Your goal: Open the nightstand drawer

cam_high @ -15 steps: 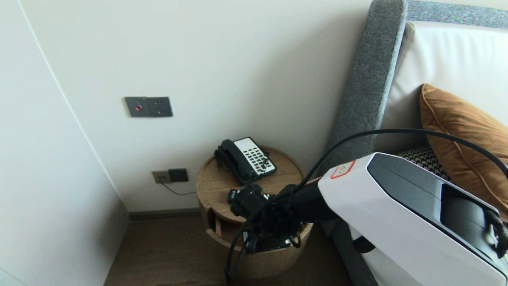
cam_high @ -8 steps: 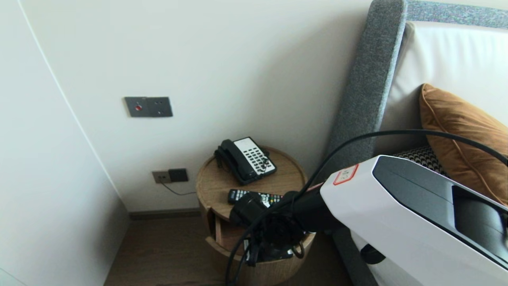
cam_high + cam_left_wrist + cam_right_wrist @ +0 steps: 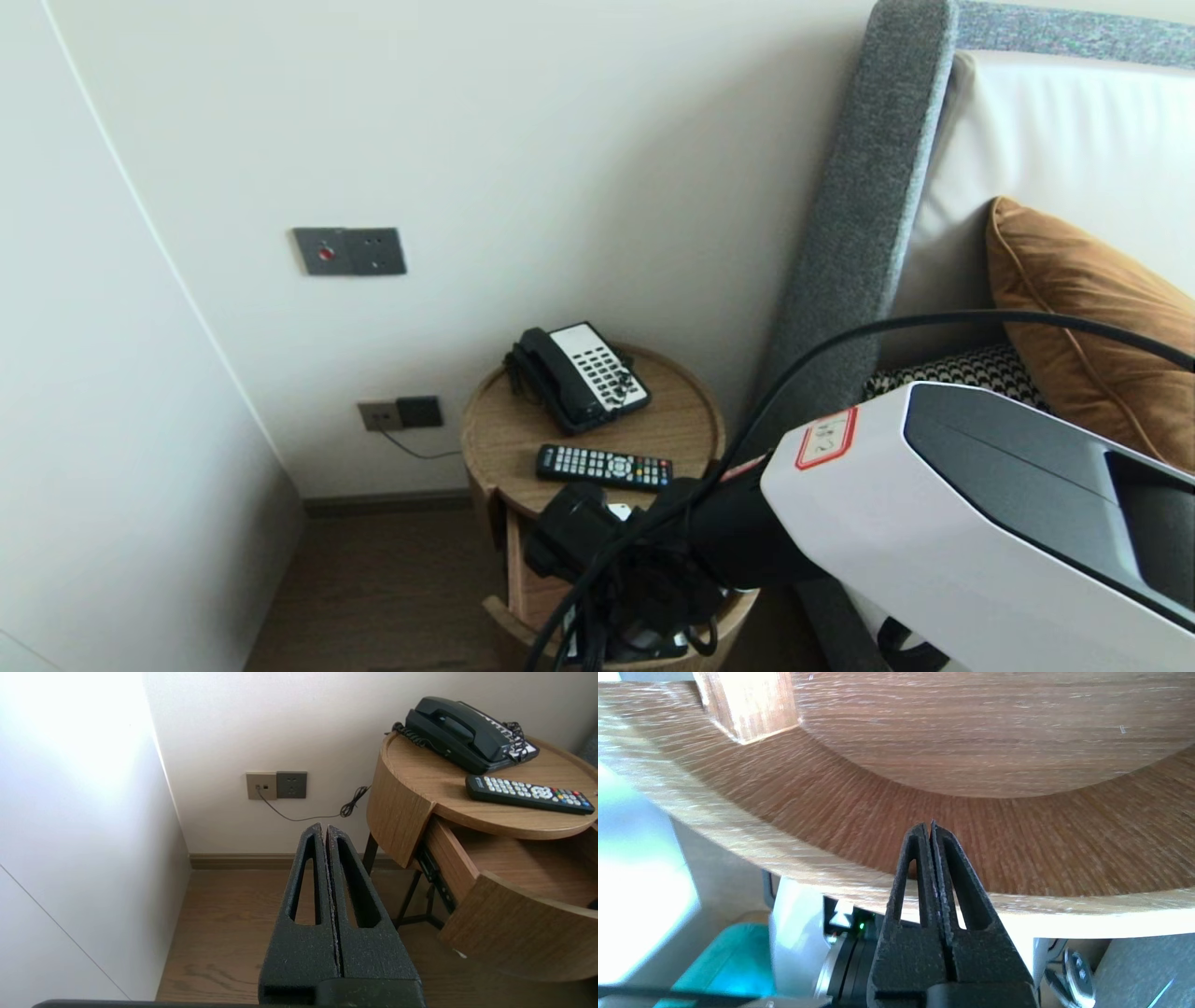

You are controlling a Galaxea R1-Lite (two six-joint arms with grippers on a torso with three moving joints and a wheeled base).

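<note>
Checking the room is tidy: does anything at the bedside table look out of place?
Yes: the drawer under the tabletop stands pulled open, with the right gripper pointing into it. The phone and remote lie flat on top.

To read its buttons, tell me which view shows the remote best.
Left wrist view: the remote lies close and whole on the round table. The head view has the remote whole too, farther off. The right wrist view shows mostly wood, no remote.

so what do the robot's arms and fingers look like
The right arm has a white shell with a dark grey panel, a red-bordered sticker, a black wrist and looping black cables. Left gripper and right gripper fingers: black, grainy, tapered, slotted.
</note>
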